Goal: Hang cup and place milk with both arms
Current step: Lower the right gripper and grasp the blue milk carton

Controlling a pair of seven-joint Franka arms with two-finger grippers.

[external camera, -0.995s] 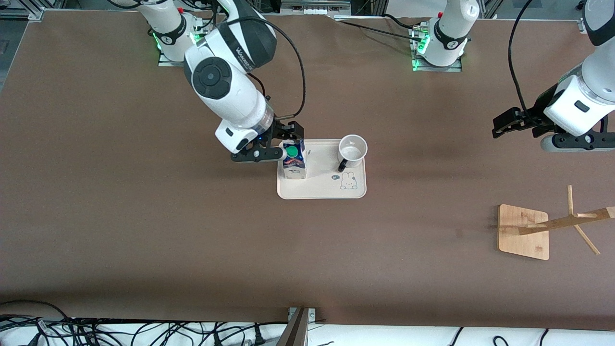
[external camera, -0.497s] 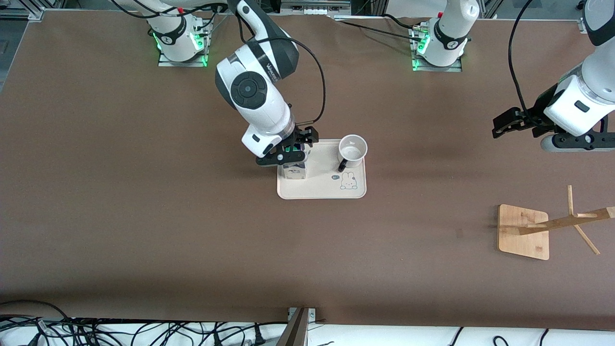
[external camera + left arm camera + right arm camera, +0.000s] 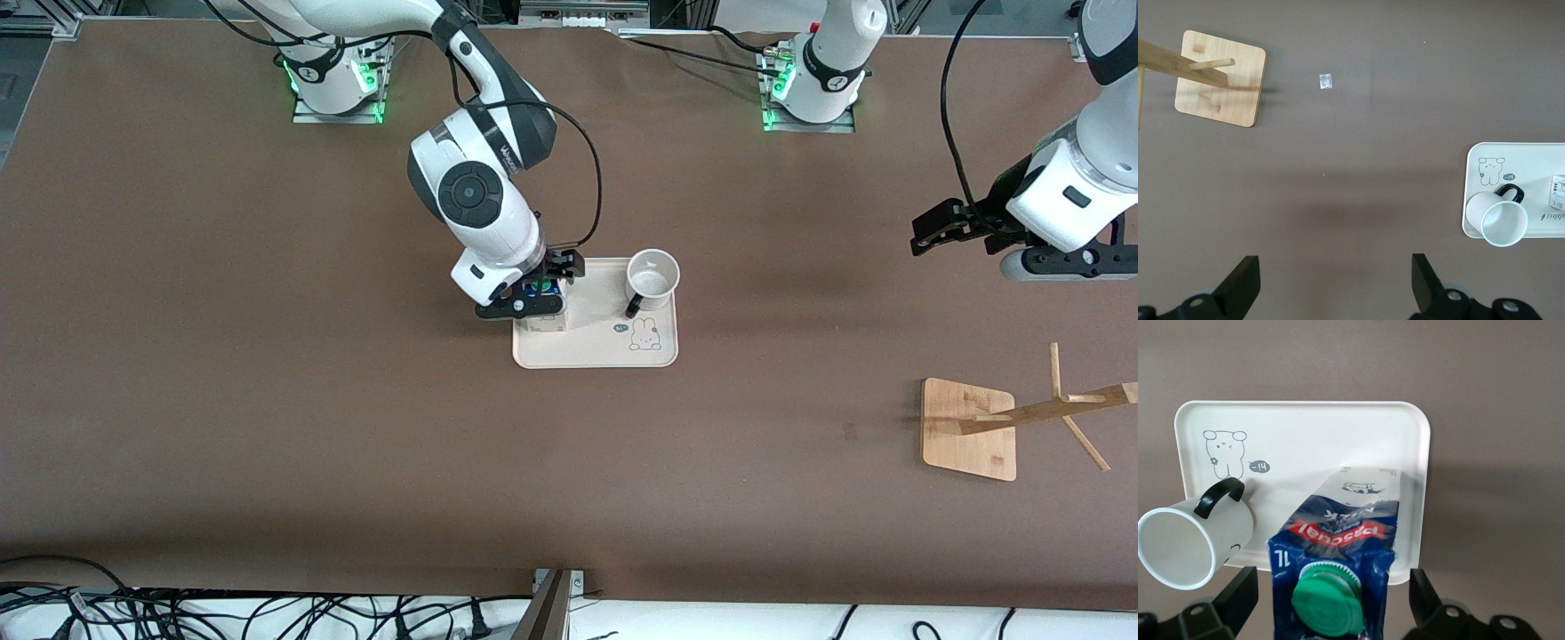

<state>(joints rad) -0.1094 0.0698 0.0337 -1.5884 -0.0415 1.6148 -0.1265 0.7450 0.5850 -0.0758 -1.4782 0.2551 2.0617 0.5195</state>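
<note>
The milk carton (image 3: 544, 313) stands on the cream tray (image 3: 596, 351) at the end toward the right arm; its blue top and green cap (image 3: 1328, 607) show in the right wrist view. My right gripper (image 3: 540, 289) is open, low over the carton, one finger on either side of its top with gaps. The white cup (image 3: 652, 276) stands upright on the same tray beside the carton, its black handle toward the front camera; it also shows in the left wrist view (image 3: 1498, 221) and the right wrist view (image 3: 1195, 543). My left gripper (image 3: 944, 229) is open and empty, waiting in the air toward the left arm's end.
A wooden cup rack (image 3: 973, 428) with a square base and slanted pegs stands nearer the front camera at the left arm's end; it also shows in the left wrist view (image 3: 1218, 77). A rabbit drawing (image 3: 644, 335) marks the tray. Cables lie along the front edge.
My right gripper has moved from beside the carton to over it and come lower, fingers now straddling its top. The left arm, cup and carton have not moved.
</note>
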